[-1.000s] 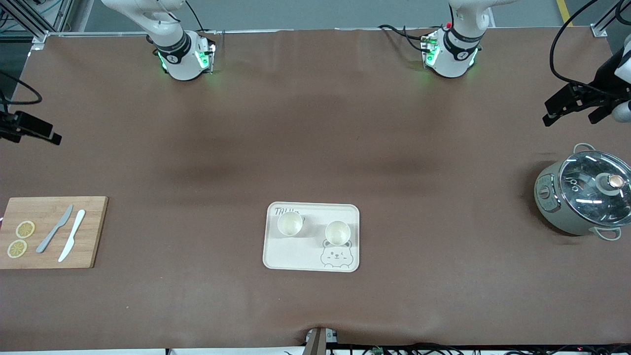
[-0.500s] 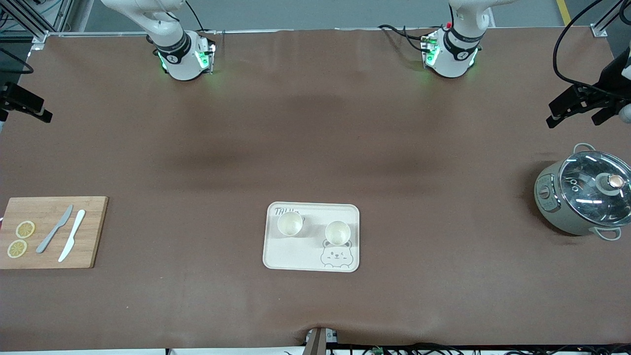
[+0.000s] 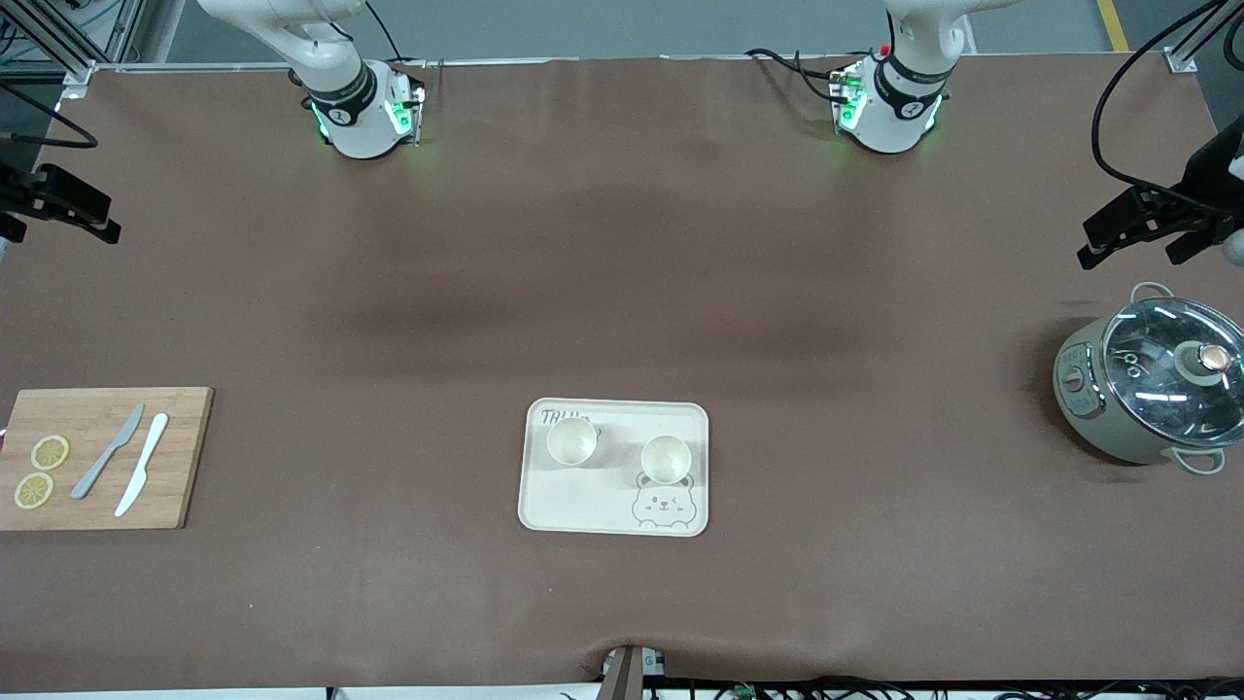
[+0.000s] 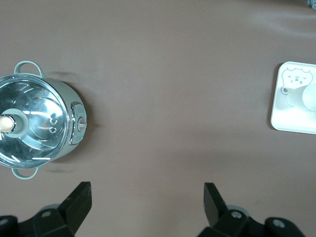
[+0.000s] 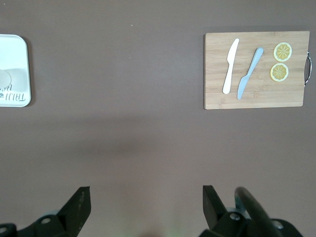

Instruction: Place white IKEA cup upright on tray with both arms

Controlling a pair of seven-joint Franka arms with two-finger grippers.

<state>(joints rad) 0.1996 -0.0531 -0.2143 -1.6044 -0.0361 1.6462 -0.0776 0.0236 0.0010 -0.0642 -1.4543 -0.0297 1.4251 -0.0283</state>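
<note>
The cream tray (image 3: 573, 501) with a bear face lies near the middle of the table, toward the front camera. Two white cups stand upright on it, one (image 3: 570, 440) by the lettering and one (image 3: 666, 459) above the bear. My left gripper (image 3: 1127, 255) is open and empty, up in the air at the left arm's end of the table beside the pot. My right gripper (image 3: 73, 209) is open and empty, up in the air at the right arm's end. In the left wrist view, the left gripper (image 4: 146, 197) is over bare table, with the tray (image 4: 291, 121) at the edge. The right wrist view shows the right gripper (image 5: 146, 197) and a tray corner (image 5: 15, 49).
A grey pot with a glass lid (image 3: 1152, 389) stands at the left arm's end and also shows in the left wrist view (image 4: 37, 126). A wooden cutting board (image 3: 97, 486) with two knives and two lemon slices lies at the right arm's end; it also shows in the right wrist view (image 5: 254, 94).
My right gripper has moved a little farther from the front camera. The tray and the two cups have not moved.
</note>
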